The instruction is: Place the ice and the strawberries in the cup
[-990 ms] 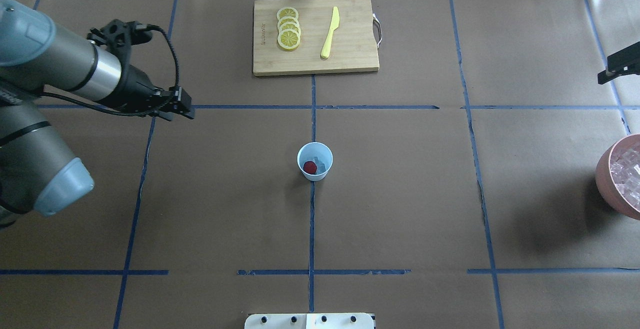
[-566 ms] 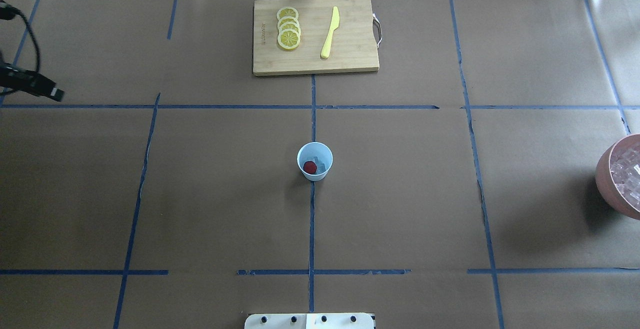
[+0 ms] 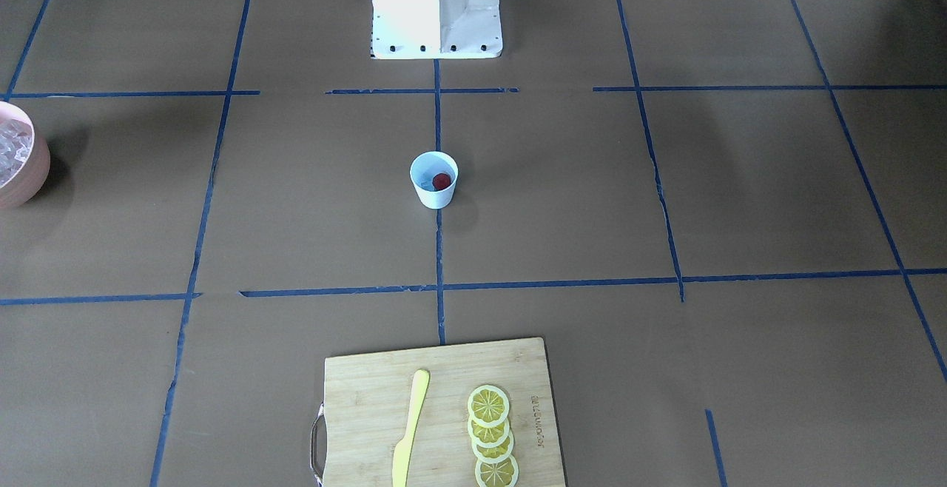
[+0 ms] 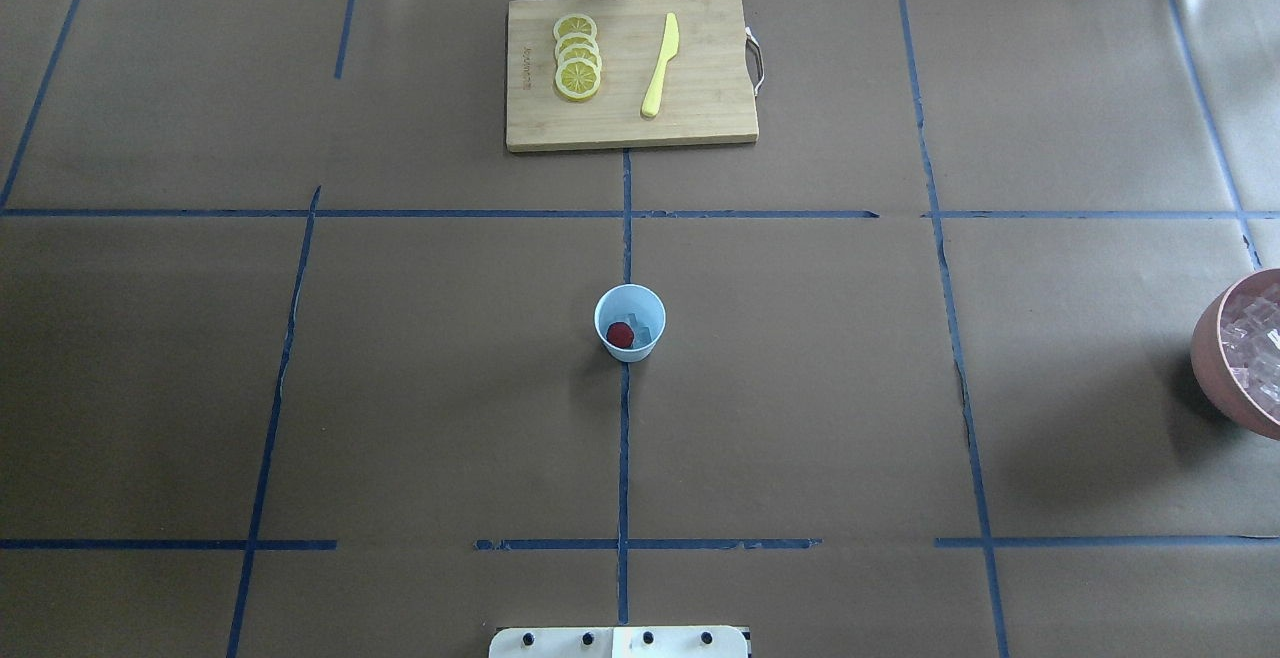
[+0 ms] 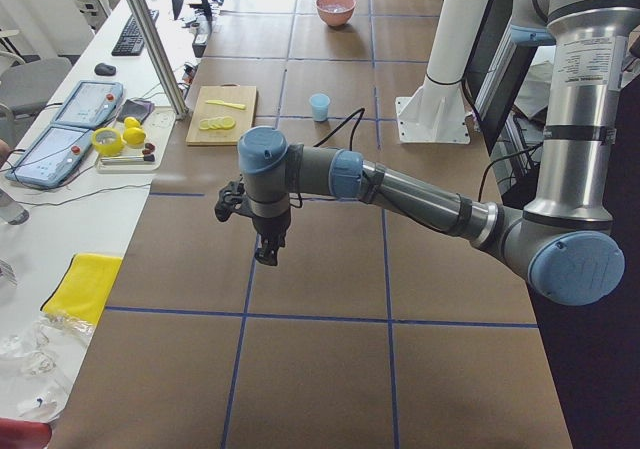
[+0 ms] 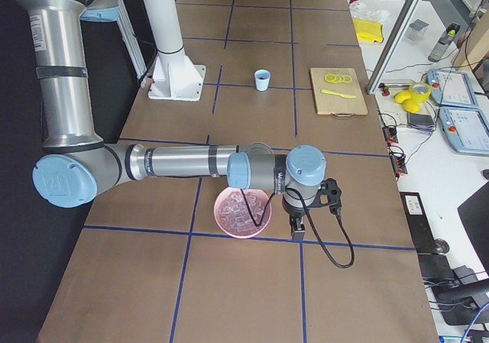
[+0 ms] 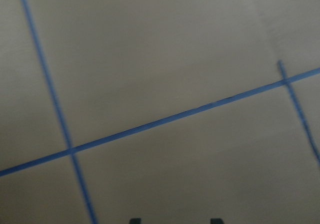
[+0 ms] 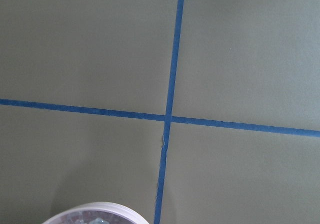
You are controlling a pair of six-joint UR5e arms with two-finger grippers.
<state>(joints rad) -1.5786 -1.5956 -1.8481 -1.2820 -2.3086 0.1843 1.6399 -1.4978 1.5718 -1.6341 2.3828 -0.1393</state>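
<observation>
While the cup (image 4: 612,305) holds a strawberry (image 4: 620,334), lemon slices (image 4: 577,68) lie apart.

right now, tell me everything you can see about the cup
The cup is small, pale blue-white, tapered toward its base, with a round rim and no handle; plastic or paper, hard to tell. It stands upright on the brown table, on a blue tape line near the middle. Inside lie a red strawberry and clear ice, side by side. Nothing else touches it.
</observation>
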